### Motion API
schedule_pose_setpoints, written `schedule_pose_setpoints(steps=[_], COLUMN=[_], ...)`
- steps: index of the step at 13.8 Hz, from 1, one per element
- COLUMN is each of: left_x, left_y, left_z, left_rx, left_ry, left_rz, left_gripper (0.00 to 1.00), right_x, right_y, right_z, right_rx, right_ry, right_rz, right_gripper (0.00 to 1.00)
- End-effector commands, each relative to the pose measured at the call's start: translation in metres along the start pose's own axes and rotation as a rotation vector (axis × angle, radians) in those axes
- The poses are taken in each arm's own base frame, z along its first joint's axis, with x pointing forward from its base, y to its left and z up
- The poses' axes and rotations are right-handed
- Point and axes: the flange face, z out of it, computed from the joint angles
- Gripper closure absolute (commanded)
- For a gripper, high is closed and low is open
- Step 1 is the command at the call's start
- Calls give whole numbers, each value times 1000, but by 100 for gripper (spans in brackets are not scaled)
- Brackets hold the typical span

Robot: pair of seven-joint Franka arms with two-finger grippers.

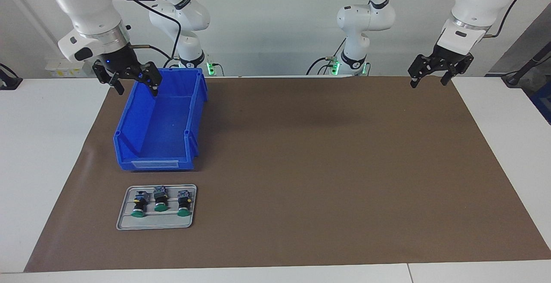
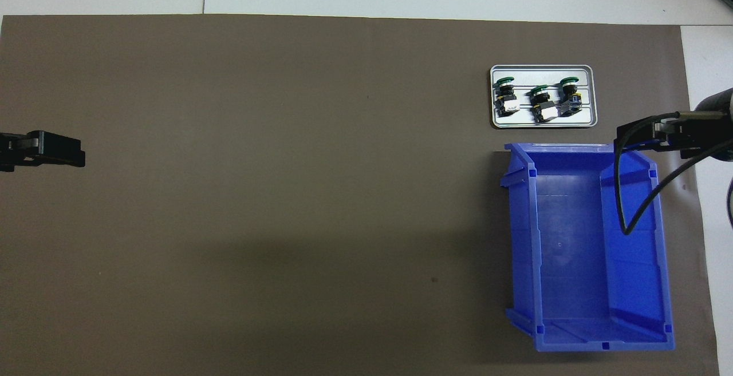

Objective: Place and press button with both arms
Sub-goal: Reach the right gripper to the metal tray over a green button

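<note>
Three green-capped buttons lie side by side on a small grey tray (image 1: 125, 222): one (image 1: 138, 205) at the right arm's end, one (image 1: 160, 200) in the middle, one (image 1: 184, 204) at the other end. From overhead the same buttons (image 2: 541, 104) show on the tray (image 2: 544, 125), their caps pointing away from the robots. My right gripper (image 1: 137, 87) hangs open and empty over the blue bin's end nearest the tray. My left gripper (image 1: 429, 82) waits open and empty above the mat's edge at the left arm's end, away from the buttons.
A blue open-fronted bin (image 1: 159, 123) stands on the brown mat (image 1: 323, 166), nearer to the robots than the tray and empty inside. A black cable (image 2: 633, 204) of the right arm loops over the bin. White tabletop (image 1: 47, 145) borders the mat.
</note>
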Motion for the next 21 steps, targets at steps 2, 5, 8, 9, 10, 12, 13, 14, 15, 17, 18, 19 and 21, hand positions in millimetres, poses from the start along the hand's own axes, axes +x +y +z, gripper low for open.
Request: schedule_pose_setpoints(steps=[2, 5, 8, 9, 10, 12, 13, 14, 15, 17, 18, 19, 21], left_x=[-3, -3, -3, -3, -3, -3, -3, -3, -3, -3, -3, -3, -3], left_y=[-3, -3, -3, -2, -3, -3, -3, -3, -3, -2, -3, -3, -2], left_z=[1, 1, 1, 1, 1, 1, 1, 1, 1, 1, 1, 1, 1], left_rx=[18, 17, 17, 18, 17, 18, 18, 17, 18, 17, 18, 18, 18], left_ry=[-9, -9, -9, -9, -9, -9, -9, -9, -9, -8, -9, -9, -9], left_rz=[1, 1, 0, 2, 1, 1, 1, 0, 1, 2, 1, 1, 2], left_gripper=[0, 0, 0, 0, 0, 0, 0, 0, 0, 0, 0, 0, 0], right_x=[-9, -9, -8, -5, -1, 9, 17, 28, 39, 57, 66, 76, 93], right_y=[0, 1, 4, 5, 8, 6, 6, 6, 5, -1, -1, -1, 3], right_z=[-1, -2, -1, 3, 6, 19, 30, 44, 57, 83, 93, 107, 134], right_rx=[18, 18, 18, 6, 8, 12, 14, 17, 23, 28, 32, 33, 35], right_ry=[-5, -4, -3, -7, 2, 41, 49, 46, 62, 72, 90, 104, 120], right_rz=[7, 13, 19, 19, 23, 20, 19, 16, 12, -3, -9, -14, -48], right_gripper=[0, 0, 1, 2, 2, 2, 2, 2, 2, 2, 2, 2, 7])
